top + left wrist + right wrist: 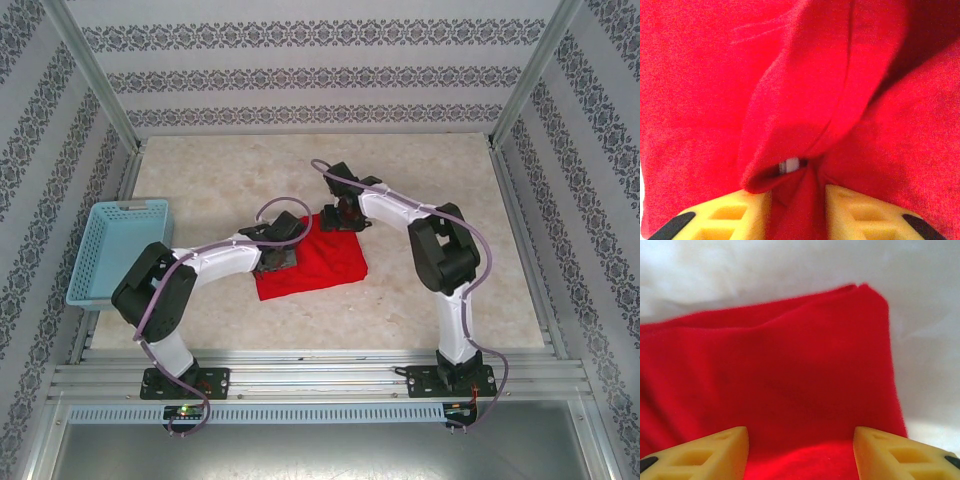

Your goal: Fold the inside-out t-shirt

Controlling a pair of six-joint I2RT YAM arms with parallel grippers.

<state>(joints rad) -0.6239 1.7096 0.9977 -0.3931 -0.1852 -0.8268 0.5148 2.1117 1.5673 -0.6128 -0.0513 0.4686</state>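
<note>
The inside-out t-shirt [322, 262] lies folded into a small red rectangle in the middle of the table. My left gripper [277, 256] is down on its left part. In the left wrist view the yellow fingers [752, 210] stand close together with a raised ridge of the red cloth [700, 100] between them, and a small white tag [789, 165] peeks from under a fold. My right gripper [346, 218] sits at the shirt's far edge. In the right wrist view it [801, 440] is open, its fingers wide apart over flat cloth [790, 365].
A light blue mesh basket [118, 250] stands at the left edge of the table. Pale marble tabletop [450, 190] surrounds the shirt. Patterned walls and metal frame posts [90, 70] enclose the workspace, with a rail [320, 378] along the near edge.
</note>
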